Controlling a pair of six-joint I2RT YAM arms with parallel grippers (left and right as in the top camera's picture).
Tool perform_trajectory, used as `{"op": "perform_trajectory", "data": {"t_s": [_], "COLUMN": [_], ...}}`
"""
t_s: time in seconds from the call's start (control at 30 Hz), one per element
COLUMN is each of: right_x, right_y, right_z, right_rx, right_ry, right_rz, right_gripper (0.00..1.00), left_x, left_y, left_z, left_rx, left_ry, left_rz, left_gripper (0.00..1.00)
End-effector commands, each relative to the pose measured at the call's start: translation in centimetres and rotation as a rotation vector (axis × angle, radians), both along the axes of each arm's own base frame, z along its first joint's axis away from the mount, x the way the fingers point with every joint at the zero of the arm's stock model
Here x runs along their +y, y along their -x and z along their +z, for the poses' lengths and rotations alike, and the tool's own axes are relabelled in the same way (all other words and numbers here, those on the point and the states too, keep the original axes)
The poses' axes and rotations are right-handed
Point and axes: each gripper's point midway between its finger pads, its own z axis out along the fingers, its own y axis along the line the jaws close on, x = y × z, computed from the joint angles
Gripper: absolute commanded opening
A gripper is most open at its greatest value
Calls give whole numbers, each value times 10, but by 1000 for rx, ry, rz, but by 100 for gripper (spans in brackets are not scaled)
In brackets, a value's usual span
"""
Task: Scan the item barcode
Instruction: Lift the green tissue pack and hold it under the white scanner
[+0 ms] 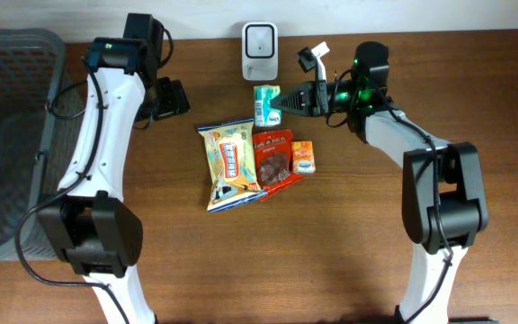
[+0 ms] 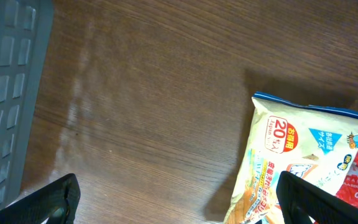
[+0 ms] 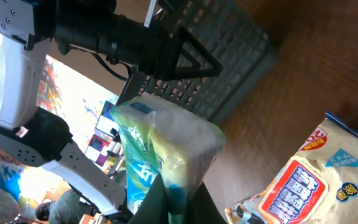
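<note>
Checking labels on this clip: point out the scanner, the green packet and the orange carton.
scanner (image 1: 260, 42), overhead view, middle of its white front.
green packet (image 1: 263, 106), overhead view, its printed face.
orange carton (image 1: 303, 157), overhead view, centre of its top.

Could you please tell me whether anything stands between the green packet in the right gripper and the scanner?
Nothing visible does. Only bare table lies between the packet and the scanner.

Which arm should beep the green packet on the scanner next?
Right. The right hand is shut on the green packet, close to the white scanner. The left hand is open, holds nothing, and sits farther off to the side.
</note>
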Motion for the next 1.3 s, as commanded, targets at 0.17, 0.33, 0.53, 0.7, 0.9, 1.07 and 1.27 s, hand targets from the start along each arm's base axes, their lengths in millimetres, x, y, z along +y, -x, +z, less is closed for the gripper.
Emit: {"op": "perform_trajectory", "data": {"t_s": [0.17,0.33,0.53,0.7,0.9,1.07,1.27], "right_x": [2,2,2,3,-10,-100,-108], "right_y": [2,2,2,-22,-61,-70,-118], "right_z": [3,3,3,-1,-56,-132,-65], "right_rx": [-9,-13,-12,-9,112,154,-417], "right_ry": [-4,-4,-4,22,207,1032,1421], "right_rz": [17,17,18,-126,-413,-752,-866], "right_gripper": [4,4,4,4,4,4,4], "left_x": [-1,-1,-1,-1,-1,-1,-1], "left_y": [0,0,0,0,0,0,0], "left_z": [0,0,0,0,0,0,0], "left_rx": [-1,-1,-1,-1,-1,-1,-1], "left_ry": [6,6,6,6,6,6,6], "left_rz": [8,8,8,8,8,8,8], "left_gripper": [99,99,99,99,99,99,99]}}
